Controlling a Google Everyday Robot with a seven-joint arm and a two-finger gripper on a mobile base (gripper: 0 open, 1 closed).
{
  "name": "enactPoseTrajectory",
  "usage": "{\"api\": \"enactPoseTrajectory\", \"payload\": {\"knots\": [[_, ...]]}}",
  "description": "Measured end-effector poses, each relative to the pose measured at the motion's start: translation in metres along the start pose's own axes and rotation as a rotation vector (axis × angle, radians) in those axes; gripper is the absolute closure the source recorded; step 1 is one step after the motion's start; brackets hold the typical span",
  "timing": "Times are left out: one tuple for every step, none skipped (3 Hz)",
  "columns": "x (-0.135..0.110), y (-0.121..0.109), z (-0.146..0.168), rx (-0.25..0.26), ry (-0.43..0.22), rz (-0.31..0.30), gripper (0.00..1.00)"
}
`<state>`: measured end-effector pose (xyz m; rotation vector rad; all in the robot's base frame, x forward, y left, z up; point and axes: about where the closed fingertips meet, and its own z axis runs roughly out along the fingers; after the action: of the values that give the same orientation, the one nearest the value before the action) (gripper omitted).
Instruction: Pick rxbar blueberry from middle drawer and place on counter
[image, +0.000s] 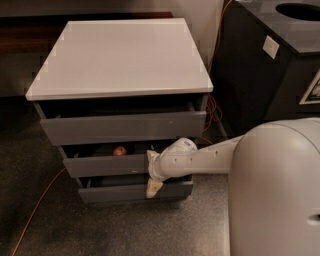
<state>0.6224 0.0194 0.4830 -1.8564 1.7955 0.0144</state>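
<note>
Evidently the reaching step: pincer (152, 187), fully open, hangs against the middle drawer (100, 165) front; bar unseen, presumably inside up-left, so next it must rise over that front.

White arm (210, 159) comes in from 3 o'clock twd 9, approx level. Wrist (167, 162) bends down; gripper (153, 186) hangs at 6 o'clock, low-centre of view.

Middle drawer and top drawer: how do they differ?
The top drawer has a taller front than the middle drawer. A red apple shows inside the middle drawer; the top drawer shows only darkness. Both are grey, handleless and partly open. The gripper hangs in front of the lowest drawer.
</note>
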Motion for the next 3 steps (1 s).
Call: {"api": "enactPoseTrajectory", "payload": {"knots": [[0.004,-0.017,0.021,0.001,-0.010,-0.025,0.00],[0.013,-0.036,0.039,0.004,-0.014,-0.035,0.00],[0.025,-0.053,0.052,0.013,0.000,-0.025,0.00]]}}
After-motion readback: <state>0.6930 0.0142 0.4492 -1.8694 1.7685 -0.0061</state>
